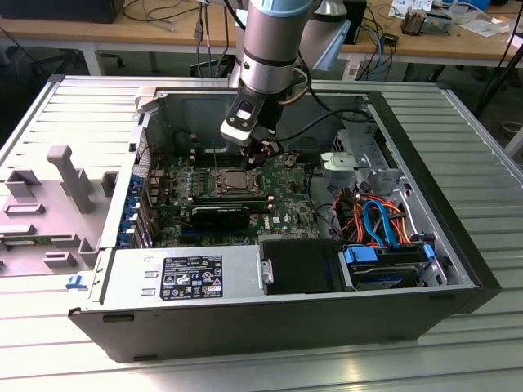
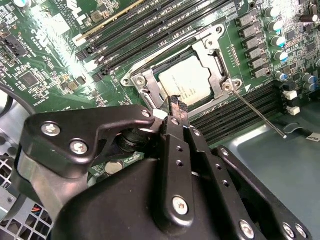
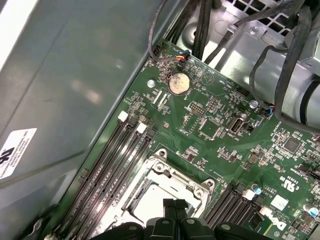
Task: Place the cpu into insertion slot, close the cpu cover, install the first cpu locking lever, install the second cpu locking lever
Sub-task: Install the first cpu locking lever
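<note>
The cpu (image 2: 189, 82) lies flat in the insertion slot (image 1: 237, 181), silvery top up, so the slot's contact field is hidden. The grey cpu cover (image 2: 216, 54) is folded down around it, framing the chip. One thin locking lever (image 2: 256, 112) sticks out loose from the socket corner, over the black memory slots. My gripper (image 2: 176, 106) hovers just above the socket's edge, fingers shut with nothing between them. The first wrist view shows the gripper (image 3: 175, 204) over the cpu (image 3: 150, 202) and the cover (image 3: 172, 172). In the exterior view the gripper (image 1: 260, 157) hangs inside the open computer case.
Long black memory slots (image 3: 112, 165) flank the socket on both sides. Cable bundles (image 1: 376, 214) and a drive cage (image 1: 359, 163) fill the case towards the exterior view's right. A power supply (image 1: 184, 273) sits at the front. A grey fixture (image 1: 57, 196) lies outside the case, at the exterior view's left.
</note>
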Controlling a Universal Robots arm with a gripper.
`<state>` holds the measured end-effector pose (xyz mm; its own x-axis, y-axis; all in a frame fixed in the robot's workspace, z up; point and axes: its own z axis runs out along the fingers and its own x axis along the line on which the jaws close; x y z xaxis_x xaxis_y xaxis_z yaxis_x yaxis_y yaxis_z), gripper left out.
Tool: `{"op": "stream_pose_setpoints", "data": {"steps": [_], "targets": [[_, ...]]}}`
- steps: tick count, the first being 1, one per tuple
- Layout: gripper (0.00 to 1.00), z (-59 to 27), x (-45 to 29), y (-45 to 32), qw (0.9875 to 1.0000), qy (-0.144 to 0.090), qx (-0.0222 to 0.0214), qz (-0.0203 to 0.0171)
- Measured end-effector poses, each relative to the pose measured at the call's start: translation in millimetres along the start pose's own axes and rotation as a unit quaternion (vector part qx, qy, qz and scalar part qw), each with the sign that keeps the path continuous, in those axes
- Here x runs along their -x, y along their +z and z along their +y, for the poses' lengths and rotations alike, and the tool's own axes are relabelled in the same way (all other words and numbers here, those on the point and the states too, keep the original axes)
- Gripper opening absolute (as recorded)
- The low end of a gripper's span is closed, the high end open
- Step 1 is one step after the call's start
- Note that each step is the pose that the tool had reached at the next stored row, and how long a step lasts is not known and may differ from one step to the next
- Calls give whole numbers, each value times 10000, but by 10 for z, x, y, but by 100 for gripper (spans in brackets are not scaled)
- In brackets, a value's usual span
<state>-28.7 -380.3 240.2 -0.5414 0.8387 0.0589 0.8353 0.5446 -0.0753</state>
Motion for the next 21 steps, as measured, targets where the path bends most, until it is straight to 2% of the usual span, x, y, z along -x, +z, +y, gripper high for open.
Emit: {"op": "stream_pose_setpoints", "data": {"steps": [21], "targets": [[11,0,0,0,9995,-312,-19,-24]]}}
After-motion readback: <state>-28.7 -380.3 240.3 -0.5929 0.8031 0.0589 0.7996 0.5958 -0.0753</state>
